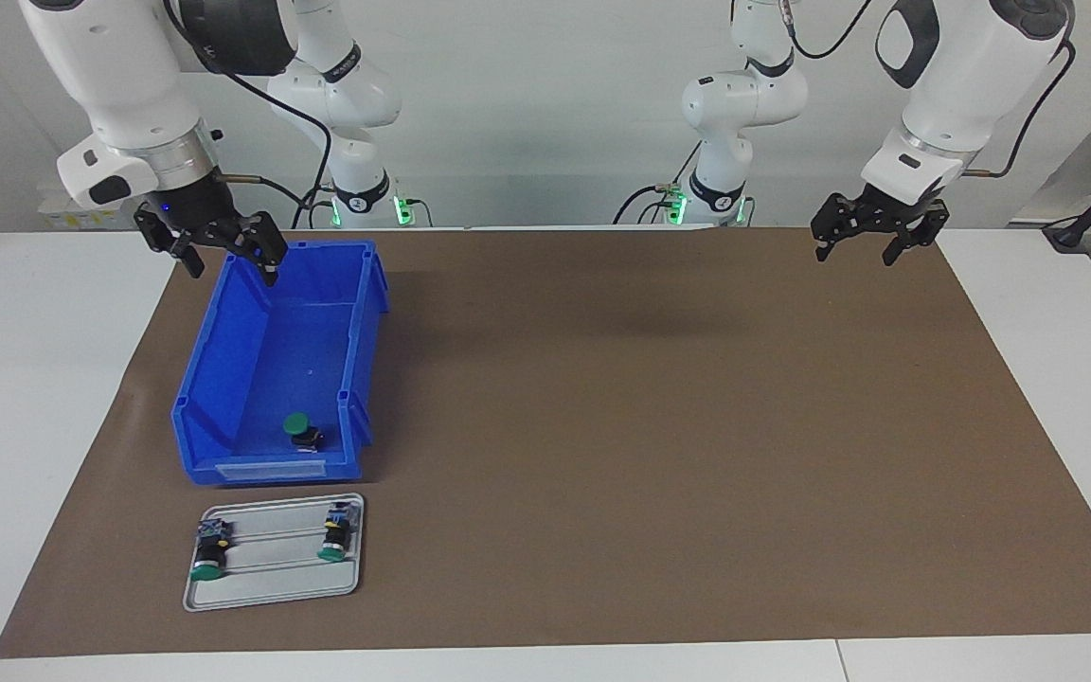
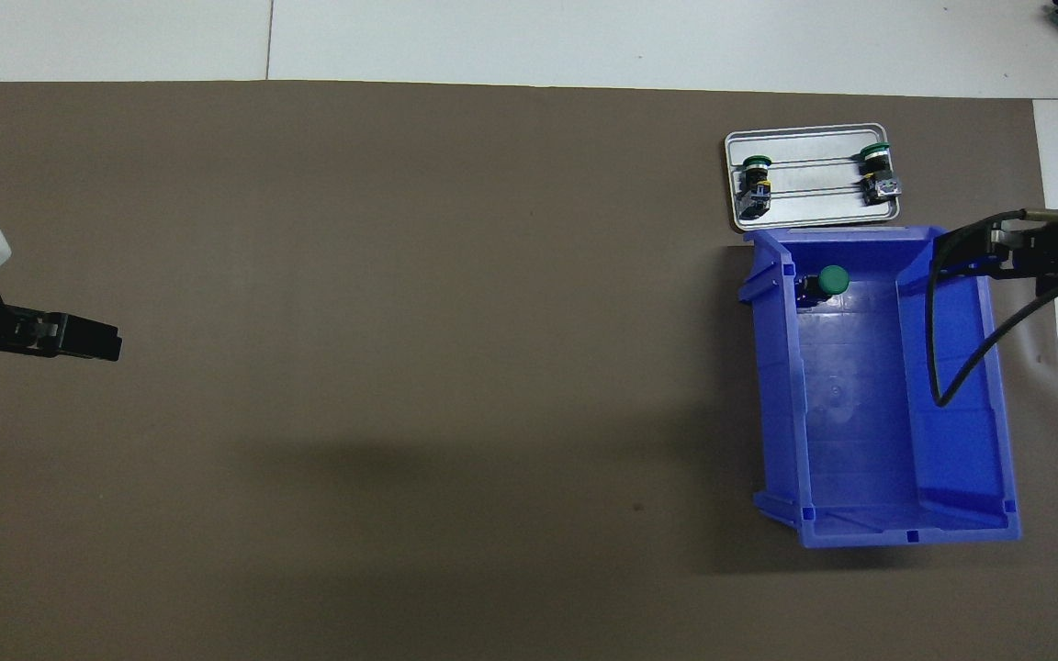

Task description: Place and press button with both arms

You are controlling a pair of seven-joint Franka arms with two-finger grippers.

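Note:
The button (image 1: pixel 299 432) (image 2: pixel 830 279), green-capped with a black body, lies inside the blue bin (image 1: pixel 223 379) (image 2: pixel 951 441), at the bin's end farthest from the robots. My right gripper (image 1: pixel 231 273) (image 2: pixel 997 255) hangs open over the bin near the end farthest from the robots, well above the button and holding nothing. My left gripper (image 1: pixel 855 256) (image 2: pixel 114 347) hangs open and empty over the brown mat (image 1: pixel 650 426) at the left arm's end of the table.
A grey metal tray (image 1: pixel 271 571) (image 2: pixel 814 209) lies on the mat just past the bin, farther from the robots. Two green-capped switches (image 1: pixel 209 554) (image 1: pixel 335 533) lie on it. White table surrounds the mat.

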